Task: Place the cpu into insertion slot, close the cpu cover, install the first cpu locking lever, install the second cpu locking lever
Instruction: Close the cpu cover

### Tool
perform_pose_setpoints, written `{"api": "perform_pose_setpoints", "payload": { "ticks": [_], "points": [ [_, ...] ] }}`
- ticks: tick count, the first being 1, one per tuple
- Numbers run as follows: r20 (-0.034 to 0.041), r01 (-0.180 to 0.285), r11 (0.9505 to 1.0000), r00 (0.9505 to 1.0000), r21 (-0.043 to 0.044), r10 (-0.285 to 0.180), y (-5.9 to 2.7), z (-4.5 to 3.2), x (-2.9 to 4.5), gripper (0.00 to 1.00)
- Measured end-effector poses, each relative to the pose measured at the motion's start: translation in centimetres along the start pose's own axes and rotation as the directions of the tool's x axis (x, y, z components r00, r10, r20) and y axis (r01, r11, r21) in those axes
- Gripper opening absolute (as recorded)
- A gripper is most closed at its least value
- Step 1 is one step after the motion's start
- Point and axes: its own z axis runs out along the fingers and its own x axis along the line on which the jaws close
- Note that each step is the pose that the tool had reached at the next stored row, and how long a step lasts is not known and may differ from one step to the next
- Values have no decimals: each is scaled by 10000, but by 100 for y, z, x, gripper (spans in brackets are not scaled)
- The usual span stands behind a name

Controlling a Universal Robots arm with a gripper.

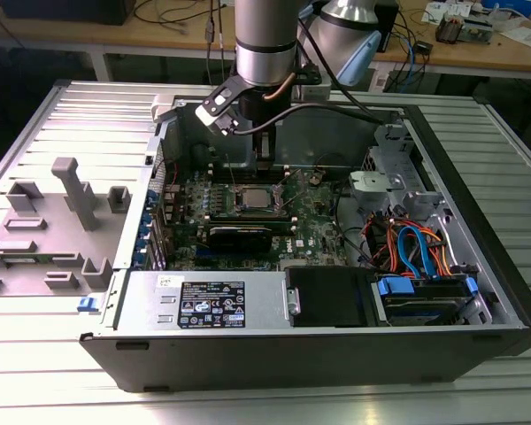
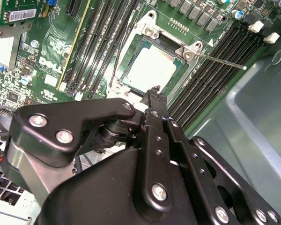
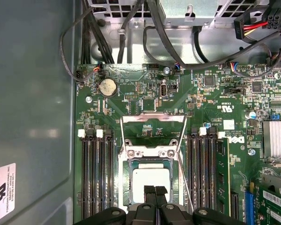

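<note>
We are hovering a closed hand over the seated cpu

In the exterior view, our hand is hanging above the insertion slot. In the second wrist view it is closed and gripping nothing. In the first wrist view the cpu is lying just beneath it; we are judging it light, stiff and fragile, best held by its edges.

Silver-grey cyl. arm w/ blk cable, blk tool w/ silver screws.

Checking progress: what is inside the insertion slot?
The cpu lies flat in the insertion slot, silver top showing. The end effector hides one edge; whatever lies beneath is covered.
</note>
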Motion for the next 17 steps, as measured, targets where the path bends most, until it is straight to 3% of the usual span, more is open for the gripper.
{"api": "perform_pose_setpoints", "payload": {
  "ticks": [10,17],
  "points": [
    [-2,0,10000,10000,-1,0,15,-1,1,11],
    [-3,0,10000,10000,3,0,17,-49,-1,11]
  ]
}}
